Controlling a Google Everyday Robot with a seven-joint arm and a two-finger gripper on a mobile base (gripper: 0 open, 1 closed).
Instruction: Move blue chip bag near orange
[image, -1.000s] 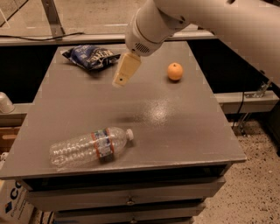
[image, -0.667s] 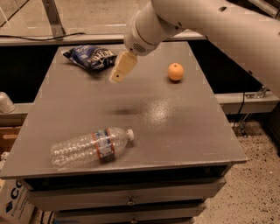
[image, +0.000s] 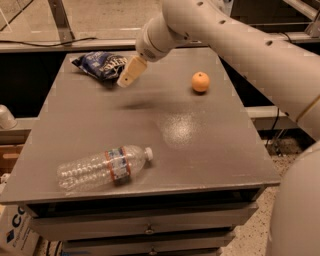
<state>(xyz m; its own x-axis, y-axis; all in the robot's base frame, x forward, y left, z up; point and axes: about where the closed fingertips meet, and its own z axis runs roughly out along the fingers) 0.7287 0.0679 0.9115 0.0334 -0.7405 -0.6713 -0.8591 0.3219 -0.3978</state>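
Observation:
The blue chip bag (image: 100, 65) lies crumpled at the far left corner of the grey table (image: 200, 145). The orange (image: 200, 82) sits at the far right of the table, well apart from the bag. My gripper (image: 129, 74) hangs from the white arm above the table, just right of the bag's near edge and close to it. It holds nothing.
A clear plastic water bottle (image: 102, 167) lies on its side near the table's front left. The white arm (image: 240, 45) reaches in from the right over the far edge. Drawers sit below the table front. A cardboard box (image: 15, 227) stands at the lower left.
My gripper has moved left and a little farther back, closer to the chip bag. The bag, orange and bottle have not moved.

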